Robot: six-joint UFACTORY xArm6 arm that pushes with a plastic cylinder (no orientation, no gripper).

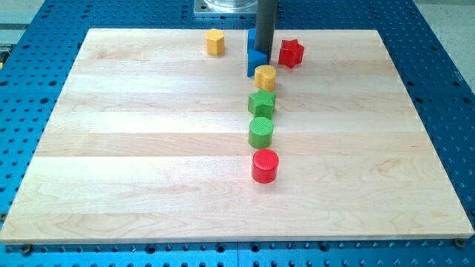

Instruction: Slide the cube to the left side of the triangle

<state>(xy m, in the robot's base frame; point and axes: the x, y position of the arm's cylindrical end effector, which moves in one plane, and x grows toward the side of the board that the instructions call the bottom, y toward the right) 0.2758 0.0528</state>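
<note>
Pale wooden board [148,170] on blue perforated table [30,111]. Our rod grasps nothing; my tip [264,52] seems to rest against the blue block [255,64] near the view's top, partly hidden, shape unclear. We judge it light, rigid, easily sliding; push a flat face squarely, avoiding the adjacent yellow heart [265,77].

The green star [261,102] is sitting flat just below the yellow heart [265,76]. The blue block [255,62], apparently the triangle, is lying just above-left of that heart, its shape partly hidden.
</note>
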